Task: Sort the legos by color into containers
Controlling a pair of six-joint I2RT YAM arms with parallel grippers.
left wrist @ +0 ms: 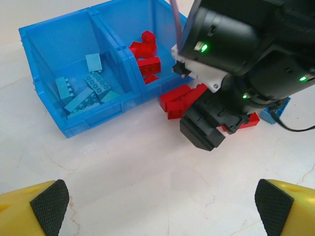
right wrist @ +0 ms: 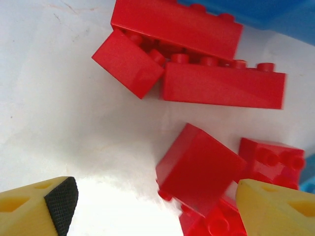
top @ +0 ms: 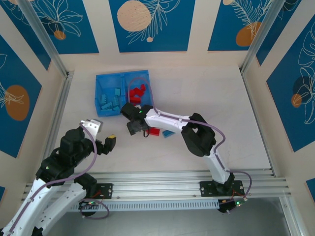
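Glossy, studded bright-red legos

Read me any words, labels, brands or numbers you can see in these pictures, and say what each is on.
No readable text anywhere.
The red legos, the teal legos and the blue tray carry no legible print.
The wall panels bear leaf and circle drawings, not letters.
Green lights glow on the right arm, with no lettering beside them.
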